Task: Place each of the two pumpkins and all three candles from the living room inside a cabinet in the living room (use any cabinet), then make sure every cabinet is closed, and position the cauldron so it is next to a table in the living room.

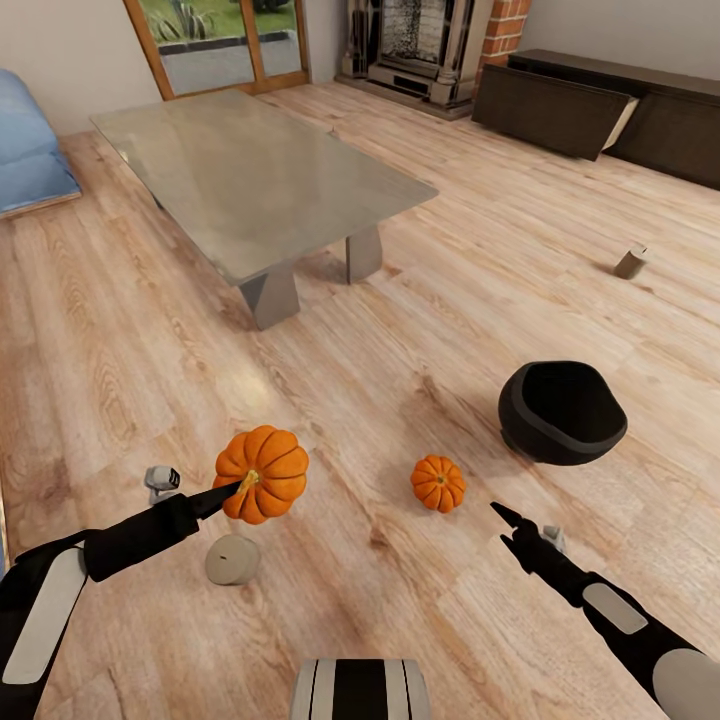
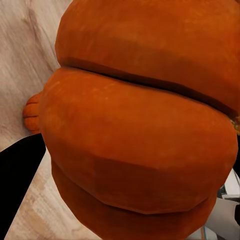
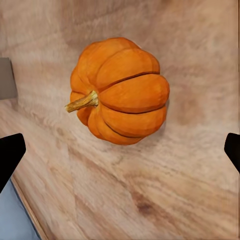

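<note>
- While the left claw [image 1: 232, 487] presses in at the stem side of the bigger pumpkin [image 1: 262, 474], the step in hand looks like the pickup of the smaller one with the right claw; the left wrist view is packed with the bigger one's orange ribs, and the fingers have closed on it.
- Right claw [image 1: 508, 522] hovers over the floor [image 1: 400, 600] with its dark fingertips spread wide, and the smaller pumpkin [image 3: 119, 91] lies between them in the right wrist view, untouched.
- Next move, as I judge it: take a firm hold on the smaller pumpkin, lift it, then carry it to the cabinet [image 1: 555, 108] along the far wall, where one front panel already hangs tilted open.
- Both pumpkins are smooth, matte orange, deeply ribbed and rounded, with short tan stems; such curved flanks could slip out of a narrow pinch.
- One candle [image 1: 232, 559], a stubby beige-grey cylinder, lies on the floor just beside the bigger pumpkin; another candle [image 1: 630, 262] rests tilted, well apart, nearer the cabinet.
- Cauldron [image 1: 562, 411] is matte black and round-bellied, tipped with its wide mouth showing, near the smaller pumpkin.
- Grey-green surface [image 1: 250, 170] is smooth and faintly glossy on chunky angled legs; nothing stands on it.
</note>
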Robot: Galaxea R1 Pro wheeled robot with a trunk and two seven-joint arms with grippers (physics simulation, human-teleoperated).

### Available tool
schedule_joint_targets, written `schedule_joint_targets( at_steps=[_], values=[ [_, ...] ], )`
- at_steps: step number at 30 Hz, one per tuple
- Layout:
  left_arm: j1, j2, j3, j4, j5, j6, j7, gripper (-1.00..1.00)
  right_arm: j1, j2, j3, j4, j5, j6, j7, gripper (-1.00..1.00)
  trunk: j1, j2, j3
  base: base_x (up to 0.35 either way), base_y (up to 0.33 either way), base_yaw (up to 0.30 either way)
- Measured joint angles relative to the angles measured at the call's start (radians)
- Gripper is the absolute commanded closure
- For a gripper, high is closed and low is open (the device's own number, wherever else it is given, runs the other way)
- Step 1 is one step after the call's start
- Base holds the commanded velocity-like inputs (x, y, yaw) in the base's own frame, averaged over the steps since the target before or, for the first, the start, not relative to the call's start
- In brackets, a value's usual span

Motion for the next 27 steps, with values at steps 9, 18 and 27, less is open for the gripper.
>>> schedule_joint_targets(
  at_steps=[9,18,27],
  values=[
    [0.000,0.000,0.000,0.000,-0.001,0.000,0.000,1.00,0.000,0.001,0.000,0.004,0.000,-0.001,-0.002,-1.00,0.000,0.000,0.000,0.087,0.035,0.000],
    [0.000,0.000,0.000,0.000,-0.001,0.000,0.001,1.00,0.000,0.001,0.000,0.004,0.001,-0.002,-0.002,-1.00,0.000,0.000,0.000,0.117,0.026,0.000],
    [0.000,0.000,0.000,0.000,-0.005,-0.001,0.001,1.00,0.000,0.002,0.000,0.016,0.000,-0.005,-0.004,-1.00,0.000,0.000,0.000,0.144,0.085,0.000]
  ],
)
